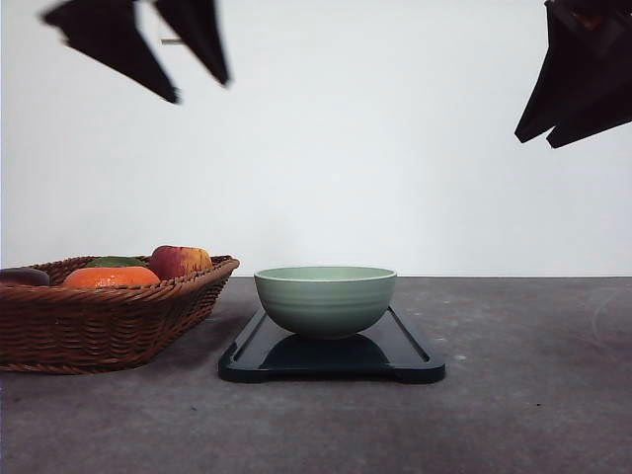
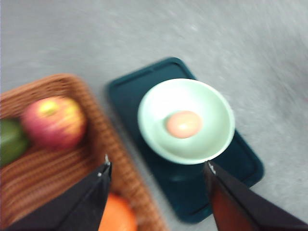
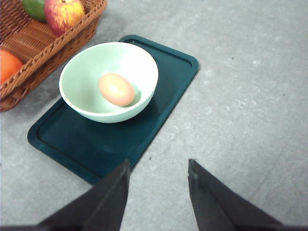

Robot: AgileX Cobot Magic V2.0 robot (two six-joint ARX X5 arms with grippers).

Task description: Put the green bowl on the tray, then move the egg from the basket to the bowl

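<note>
Black and tapering, the fingers of the left gripper (image 2: 156,168) are spread wide with nothing between them; in the left wrist view the green bowl (image 2: 186,120) lies beyond the gap, apart from both tips. The right gripper (image 3: 159,166) also has its fingers parted and bare, poised over grey table (image 3: 250,96) just off the tray's near edge, with the bowl farther out. In the front view the left gripper (image 1: 202,89) and the right gripper (image 1: 541,136) both hang high above the tray, left and right of it, well clear of everything.

The bowl stands upright on the tray (image 1: 410,351), near its middle. The front view shows only its ridged outside and pale rim; both wrist views look down into it and show the egg (image 3: 116,89) lying at its bottom, pinkish-tan, clear of the inner wall.

The wicker basket (image 1: 109,321) sits just left of the tray, near it but not touching. In it lie a red-and-yellow apple (image 1: 180,261) at the side nearest the tray, an orange (image 1: 111,277), a green fruit (image 1: 115,262) behind it, and a dark item (image 1: 22,277) at the far left that is too cut off to identify. The left wrist view is blurred.
</note>
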